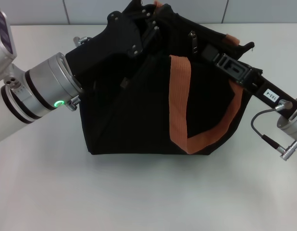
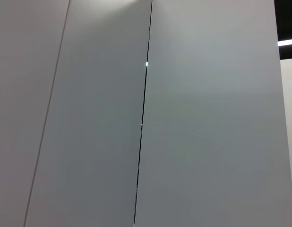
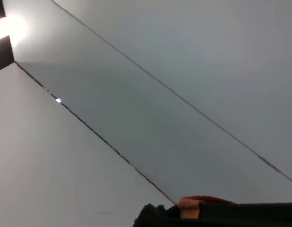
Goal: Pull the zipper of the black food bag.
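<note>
The black food bag (image 1: 139, 110) stands in the middle of the white table in the head view, its orange-brown strap (image 1: 179, 96) hanging down the front. A small silver zipper pull (image 1: 192, 41) shows on the bag's top, right of centre. My left gripper (image 1: 146, 21) reaches in from the left and grips the bag's top at its back left. My right gripper (image 1: 206, 49) reaches in from the right, its tip just right of the zipper pull. The right wrist view shows only a bit of the bag's edge (image 3: 231, 213) and a strap end (image 3: 193, 204).
The white table (image 1: 139, 192) spreads in front of and beside the bag. A grey panelled wall (image 1: 91, 12) stands behind it and fills the left wrist view (image 2: 146, 113). A cable (image 1: 264, 125) loops from my right wrist near the bag's right side.
</note>
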